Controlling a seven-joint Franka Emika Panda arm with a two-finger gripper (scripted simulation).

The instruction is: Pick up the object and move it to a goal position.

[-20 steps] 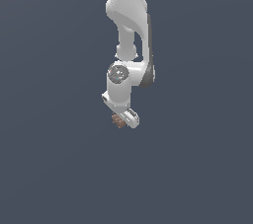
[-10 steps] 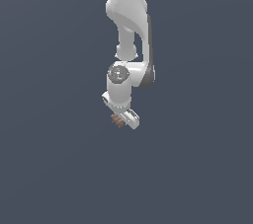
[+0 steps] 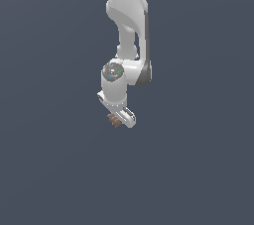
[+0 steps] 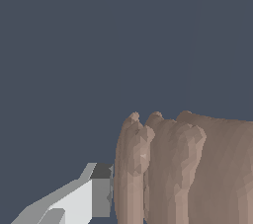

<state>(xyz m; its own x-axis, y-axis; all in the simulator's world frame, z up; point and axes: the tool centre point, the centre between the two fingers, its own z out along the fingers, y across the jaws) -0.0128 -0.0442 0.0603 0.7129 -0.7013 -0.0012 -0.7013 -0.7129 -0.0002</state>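
Observation:
The object [image 3: 114, 120] is a small brown ridged lump, held under the white arm's hand in the exterior view, against a plain dark grey ground. My gripper [image 3: 119, 118] is shut on it. In the wrist view the object [image 4: 183, 168] fills the lower right part of the picture, with its ridged segments side by side. One grey-and-white finger [image 4: 94, 196] presses against its side. The other finger is hidden behind the object. No goal marker shows in either view.
The white arm [image 3: 127, 16] comes down from the top of the exterior view above the gripper. Around it there is only flat dark grey ground, with no other objects in view.
The gripper, with the object in it, has shifted slightly toward the exterior view's left and a touch upward. The grip has not changed.

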